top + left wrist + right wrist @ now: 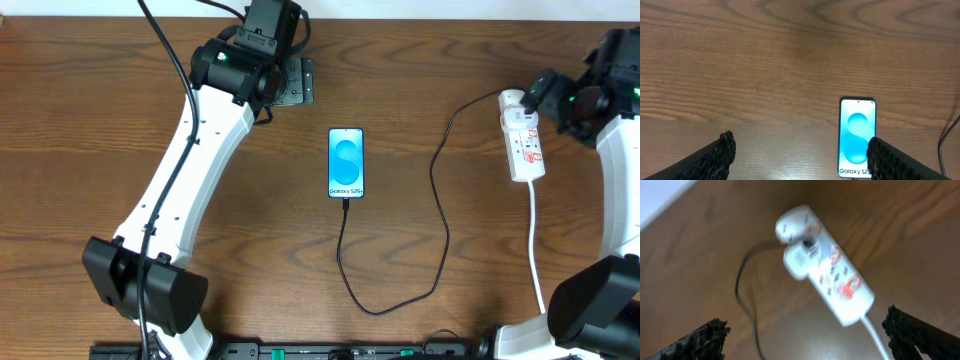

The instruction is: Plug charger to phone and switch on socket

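The phone (346, 163) lies face up mid-table, blue screen lit; it also shows in the left wrist view (857, 138). The black charger cable (441, 215) runs from the phone's near end in a loop up to a white adapter (512, 100) plugged into the far end of the white socket strip (526, 146). The right wrist view shows the strip (835, 280), adapter (799, 260) and cable (742, 285), blurred. My left gripper (800, 155) is open and empty, left of and behind the phone. My right gripper (807, 332) is open and empty, above the strip.
The strip's thick white cord (536, 250) runs toward the table's near edge on the right. The table is brown wood (250, 240). A pale strip beyond the table edge shows top left in the right wrist view (660, 197).
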### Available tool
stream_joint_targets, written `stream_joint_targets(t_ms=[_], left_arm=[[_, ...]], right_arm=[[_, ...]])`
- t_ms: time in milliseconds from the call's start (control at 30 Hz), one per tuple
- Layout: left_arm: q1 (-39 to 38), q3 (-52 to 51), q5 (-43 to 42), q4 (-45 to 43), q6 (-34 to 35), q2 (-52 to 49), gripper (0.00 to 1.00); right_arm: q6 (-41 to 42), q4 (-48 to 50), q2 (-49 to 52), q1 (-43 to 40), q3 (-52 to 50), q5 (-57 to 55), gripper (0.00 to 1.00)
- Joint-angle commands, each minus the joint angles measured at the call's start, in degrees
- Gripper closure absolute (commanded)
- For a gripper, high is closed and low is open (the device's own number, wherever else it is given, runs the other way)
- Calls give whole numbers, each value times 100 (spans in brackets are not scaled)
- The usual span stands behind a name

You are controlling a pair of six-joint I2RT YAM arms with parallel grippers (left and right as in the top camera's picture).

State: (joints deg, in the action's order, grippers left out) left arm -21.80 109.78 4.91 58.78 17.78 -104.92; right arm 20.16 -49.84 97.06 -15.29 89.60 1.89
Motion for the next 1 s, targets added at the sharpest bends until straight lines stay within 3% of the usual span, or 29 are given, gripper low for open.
stream_joint_targets(t_ms=[0,200,633,967], left_arm=[[24,-4,138,28,11,-31,14],[24,-4,138,28,11,-31,14],[24,-4,138,28,11,-31,13],[24,-4,138,28,11,-31,13]], right_arm=[[61,378,-20,-48,-339,-551,1],[490,859,186,-385,-669,-614,1],[229,739,1620,-1051,-393,691,1],[254,278,2083,-1073,437,114,1]])
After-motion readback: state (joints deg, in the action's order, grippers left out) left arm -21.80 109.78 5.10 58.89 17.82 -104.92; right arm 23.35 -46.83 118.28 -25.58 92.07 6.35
